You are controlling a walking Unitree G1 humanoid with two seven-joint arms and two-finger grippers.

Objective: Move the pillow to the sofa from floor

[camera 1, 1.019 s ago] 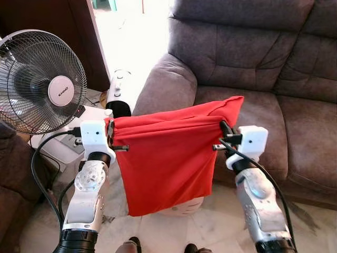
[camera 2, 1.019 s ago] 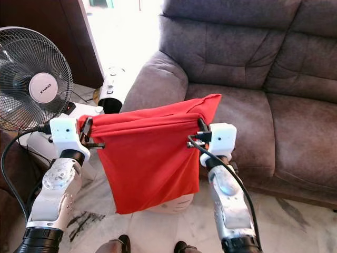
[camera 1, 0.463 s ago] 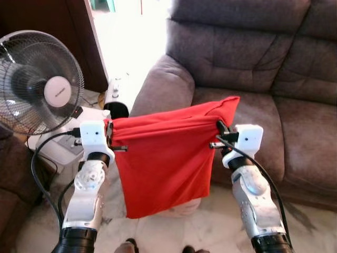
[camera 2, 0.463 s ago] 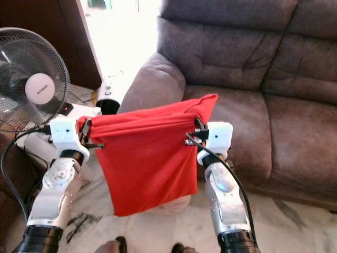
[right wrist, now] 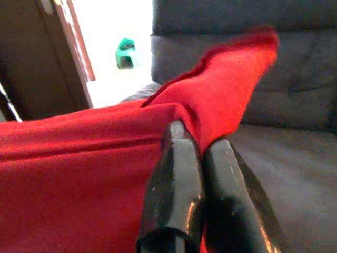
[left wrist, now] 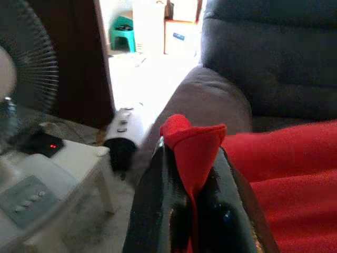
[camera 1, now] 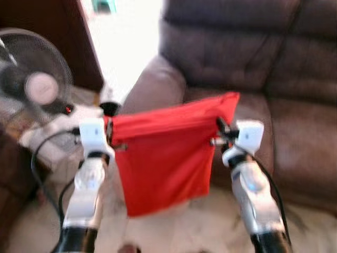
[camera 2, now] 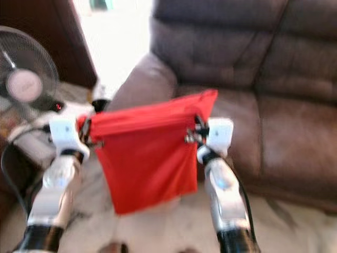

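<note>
A red pillow (camera 1: 163, 153) hangs in the air between my two arms, stretched flat like an empty cover. My left gripper (camera 1: 109, 133) is shut on its upper left corner, where the red cloth bunches between the black fingers (left wrist: 158, 195). My right gripper (camera 1: 221, 128) is shut on the upper right corner; a red flap (right wrist: 237, 79) sticks up past its fingers (right wrist: 174, 179). The brown sofa (camera 1: 295, 126) stands right behind the pillow, its armrest (camera 1: 155, 87) just beyond the left half. The eye views are blurred.
A standing fan (camera 1: 31, 87) is at the left, with a white appliance (camera 1: 52, 137) under it and a cable beside my left arm. A dark wooden wall and a bright doorway (camera 1: 124, 31) lie behind. Pale marble floor (camera 1: 174, 226) stretches below the pillow.
The whole picture has shifted and blurred, so the camera has moved; the fan and armrest sit further left. Both grippers keep the same hold on the pillow.
</note>
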